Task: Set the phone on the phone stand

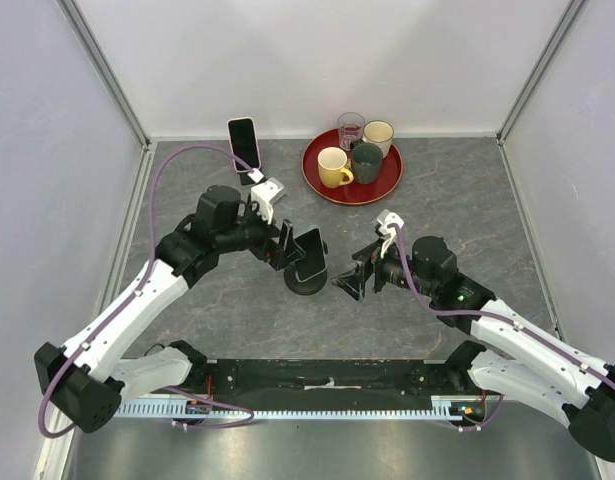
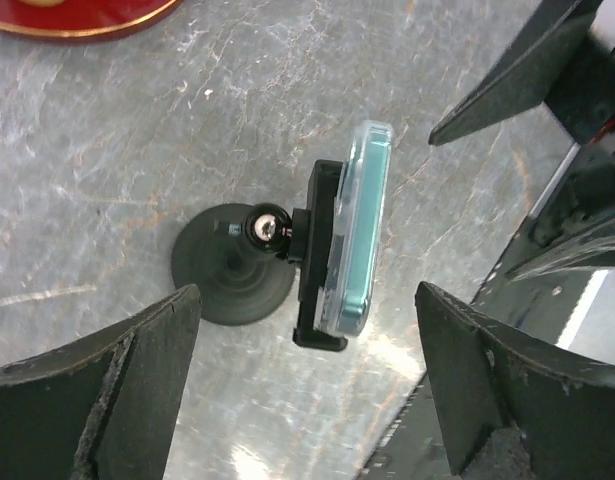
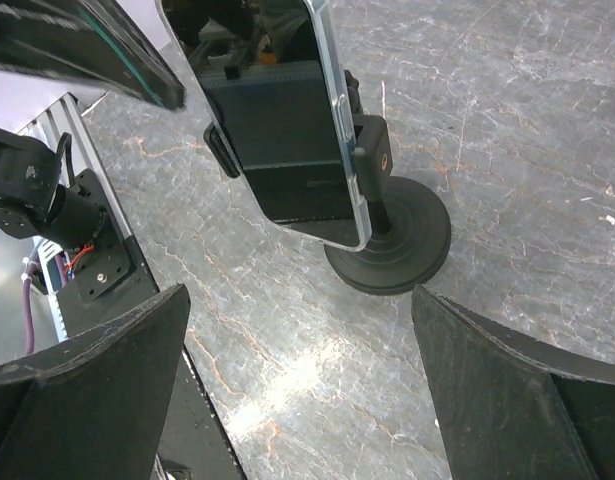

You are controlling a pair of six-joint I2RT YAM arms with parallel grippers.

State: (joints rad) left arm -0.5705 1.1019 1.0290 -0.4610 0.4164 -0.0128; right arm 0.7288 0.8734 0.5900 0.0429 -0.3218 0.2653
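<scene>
Left fingers (image 2: 127,380): spread wide and gripping nothing, one on either side of the phone, both clear of it.
Left gripper (image 1: 284,248): just beside the stand, on its left in the overhead view.
Right fingers (image 3: 97,350): also wide apart and empty.
Right gripper (image 1: 352,277): near the stand on its right, facing the phone's screen, not touching.
Phone (image 2: 359,230): sits in the stand's clamp, tilted back, dark screen towards the right arm.
Phone stand (image 3: 397,235): round black base flat on the grey table (image 1: 467,210), between the two grippers.
Second phone (image 1: 244,143): on a small black stand near the back wall.
Red tray (image 1: 327,187): at the back, holding a yellow mug (image 1: 334,167), a dark green mug (image 1: 367,162), a cream mug (image 1: 379,133) and a glass (image 1: 350,128).
</scene>
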